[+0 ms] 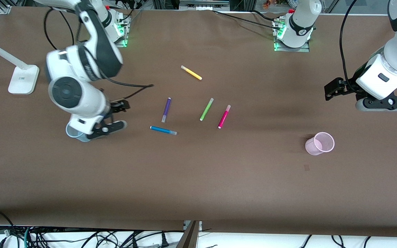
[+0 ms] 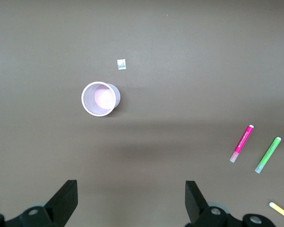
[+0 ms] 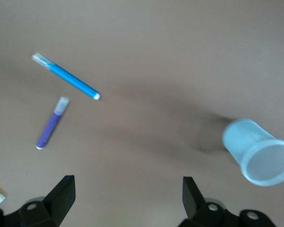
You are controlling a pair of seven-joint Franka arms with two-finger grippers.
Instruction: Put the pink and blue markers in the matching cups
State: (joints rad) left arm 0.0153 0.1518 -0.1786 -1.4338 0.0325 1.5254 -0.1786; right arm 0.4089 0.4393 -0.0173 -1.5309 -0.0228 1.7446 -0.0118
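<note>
Pink marker (image 1: 224, 116), blue marker (image 1: 163, 130), pink cup (image 1: 319, 143), pale blue cup (image 3: 258, 152)

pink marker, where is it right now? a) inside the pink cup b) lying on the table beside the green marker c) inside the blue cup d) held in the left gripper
b: the pink marker lies flat on the table beside the green marker, the pink cup stands empty, and the left gripper is open with nothing between its fingers.

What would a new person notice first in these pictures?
Five markers lie scattered mid-table, among them the pink marker and the blue marker. The pink cup stands alone toward the left arm's end. The right gripper, open, hangs beside the blue cup; the left gripper waits, open.
</note>
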